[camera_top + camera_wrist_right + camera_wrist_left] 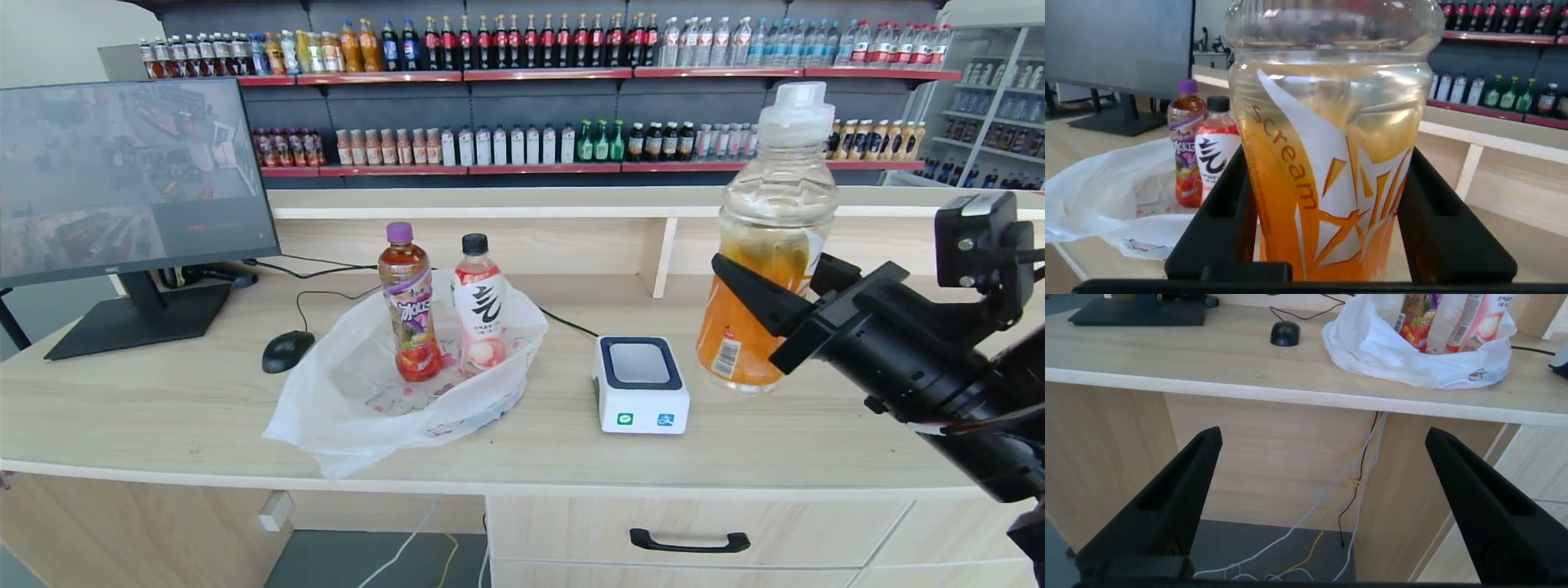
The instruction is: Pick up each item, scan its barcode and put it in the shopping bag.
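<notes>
Across the lower half of the head view runs the wooden counter (163,408), with a dark monitor (122,171) at upper left. At centre left lies the white shopping bag (343,408), open, holding 2 upright bottles. At right, the right gripper (771,298) is clamped around the orange drink bottle (767,245), held upright just right of the white scanner (639,384), barcode on its lower left side. In the bag, a purple-capped bottle (408,306) stands just left of a black-capped bottle (480,306). The left gripper (1323,437) hangs below the counter edge, fingers wide apart.
</notes>
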Controlling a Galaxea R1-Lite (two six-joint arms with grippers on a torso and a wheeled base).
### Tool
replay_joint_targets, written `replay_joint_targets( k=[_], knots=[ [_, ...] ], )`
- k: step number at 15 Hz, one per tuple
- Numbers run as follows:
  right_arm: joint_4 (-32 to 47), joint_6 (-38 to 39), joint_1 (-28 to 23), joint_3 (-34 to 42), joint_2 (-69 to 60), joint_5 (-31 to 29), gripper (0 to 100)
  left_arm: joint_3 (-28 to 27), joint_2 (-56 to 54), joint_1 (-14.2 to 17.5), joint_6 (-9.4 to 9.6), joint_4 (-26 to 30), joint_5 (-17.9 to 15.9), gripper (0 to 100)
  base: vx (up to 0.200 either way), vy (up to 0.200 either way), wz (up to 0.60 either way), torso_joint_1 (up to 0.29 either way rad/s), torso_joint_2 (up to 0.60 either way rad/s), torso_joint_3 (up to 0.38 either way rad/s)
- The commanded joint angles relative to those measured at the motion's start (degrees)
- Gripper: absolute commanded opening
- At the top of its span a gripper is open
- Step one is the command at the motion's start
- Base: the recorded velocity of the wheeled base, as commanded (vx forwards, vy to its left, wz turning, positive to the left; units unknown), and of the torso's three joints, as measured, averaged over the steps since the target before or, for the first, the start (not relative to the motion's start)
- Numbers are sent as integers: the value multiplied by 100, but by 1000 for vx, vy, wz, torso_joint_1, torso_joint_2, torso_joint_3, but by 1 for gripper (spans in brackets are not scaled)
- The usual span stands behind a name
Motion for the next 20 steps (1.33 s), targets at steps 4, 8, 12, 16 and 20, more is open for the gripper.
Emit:
replay_joint_targets(
  k=[4,8,12,16,20],
  knots=[
    [11,-2114,-31,-982,856,282,0,1,-2,-2,0,-1,1,100,0,0,0,0,0,0],
    [-208,-3309,364,-1571,1743,379,0,1,-2,-2,0,-1,1,100,0,0,0,0,0,0],
    [-578,-4372,391,-1791,2324,1126,0,1,-2,-2,0,-1,1,100,0,0,0,0,0,0],
    [-578,-5146,399,-1747,2491,1601,0,10,-2,-2,0,-1,1,100,0,0,0,0,0,0],
    [-578,-5462,470,-1738,2499,1900,0,1,-2,-2,0,-1,1,100,0,0,0,0,0,0]
  ],
)
